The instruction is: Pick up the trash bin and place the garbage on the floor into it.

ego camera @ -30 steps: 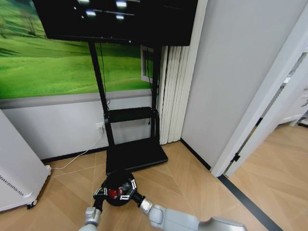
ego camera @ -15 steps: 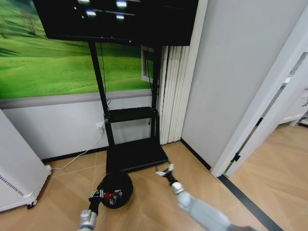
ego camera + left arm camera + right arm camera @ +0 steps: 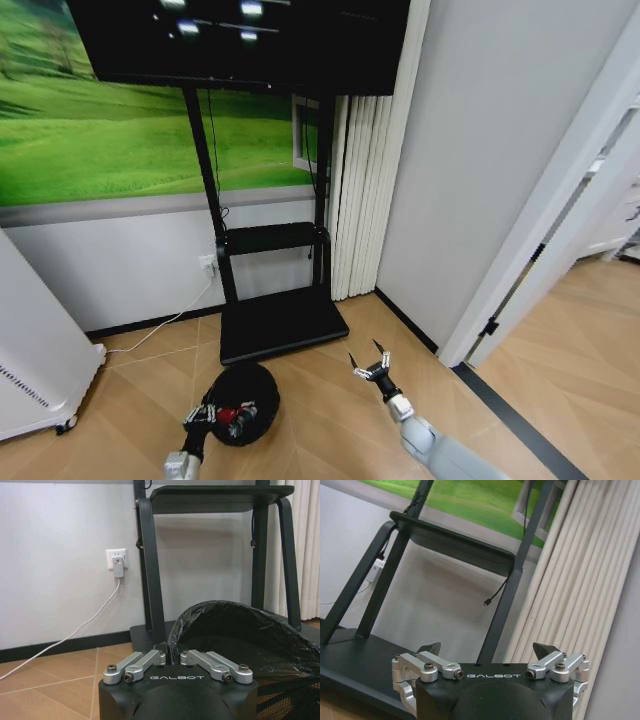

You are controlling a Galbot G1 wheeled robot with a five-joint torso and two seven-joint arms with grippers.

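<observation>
1. Black and round, the small tapered trash bin (image 3: 241,400) lined with a dark plastic bag sits on the wooden floor (image 3: 320,430), directly at the left gripper (image 3: 222,417).
2. In the left wrist view that gripper's jaws are drawn together on the near rim of the bin (image 3: 250,635), with the bag's mouth opening just beyond them; I judge it a grip on the rim.
3. Something red shows at those jaws in the head view; whether it is garbage I cannot tell.
4. Off to the bin's right and well apart from it, the right gripper (image 3: 372,371) hangs above the floor with its jaws spread wide and empty, pointing towards the black TV-stand base (image 3: 280,320).
5. By my judgement the left arm is plainly the nearer one: the bin lies straight ahead of its jaws, mouth upward.
</observation>
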